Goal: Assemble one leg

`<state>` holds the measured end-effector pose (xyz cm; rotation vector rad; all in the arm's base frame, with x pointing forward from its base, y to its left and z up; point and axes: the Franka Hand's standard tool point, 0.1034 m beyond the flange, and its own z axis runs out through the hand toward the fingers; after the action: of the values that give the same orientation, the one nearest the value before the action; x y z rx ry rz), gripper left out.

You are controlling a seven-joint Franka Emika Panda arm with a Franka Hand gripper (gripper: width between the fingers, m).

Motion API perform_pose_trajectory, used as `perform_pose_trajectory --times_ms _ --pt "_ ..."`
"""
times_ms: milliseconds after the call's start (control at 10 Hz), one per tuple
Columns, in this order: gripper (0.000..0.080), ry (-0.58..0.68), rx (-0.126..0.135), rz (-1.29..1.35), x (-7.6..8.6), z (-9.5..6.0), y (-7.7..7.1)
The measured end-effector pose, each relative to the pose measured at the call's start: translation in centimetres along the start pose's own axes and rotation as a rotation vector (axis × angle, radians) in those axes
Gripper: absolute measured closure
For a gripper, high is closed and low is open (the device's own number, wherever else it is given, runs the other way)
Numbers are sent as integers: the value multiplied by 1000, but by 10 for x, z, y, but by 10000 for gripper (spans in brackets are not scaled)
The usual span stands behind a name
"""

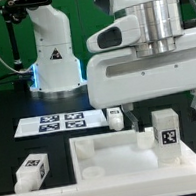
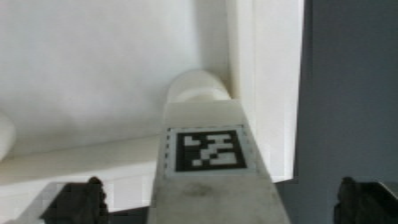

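Note:
A white leg (image 1: 167,132) with a black-and-white tag stands upright on the corner of the wide white panel (image 1: 109,157) toward the exterior view's right. My gripper (image 1: 164,117) hangs over it, open, with one dark finger (image 1: 134,122) on each side and a gap between each finger and the leg. In the wrist view the leg (image 2: 214,150) runs between my fingertips (image 2: 80,202) with its far end at the panel's (image 2: 89,80) corner. My gripper (image 2: 222,205) holds nothing.
A second leg (image 1: 32,169) lies on the table at the exterior view's left of the panel. A third leg (image 1: 116,115) lies behind the panel. The marker board (image 1: 51,122) lies behind them, in front of the robot base (image 1: 53,62).

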<state>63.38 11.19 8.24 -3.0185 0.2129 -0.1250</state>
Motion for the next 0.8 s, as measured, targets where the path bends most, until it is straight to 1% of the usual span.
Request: perform_pose_trajectory --times_ms 100,200,300,400,500,600,800 --pt "151 -61 1 18 2 -2 -3" --pt "180 -32 2 27 7 -2 -3" --pt "180 -35 1 38 5 -1 -3" --pt "366 -35 1 42 6 -1 -2" --pt "366 -35 0 123 5 0 -2" --pt "507 -35 -5 209 6 0 1" --pt "507 -30 -8 359 6 0 1"
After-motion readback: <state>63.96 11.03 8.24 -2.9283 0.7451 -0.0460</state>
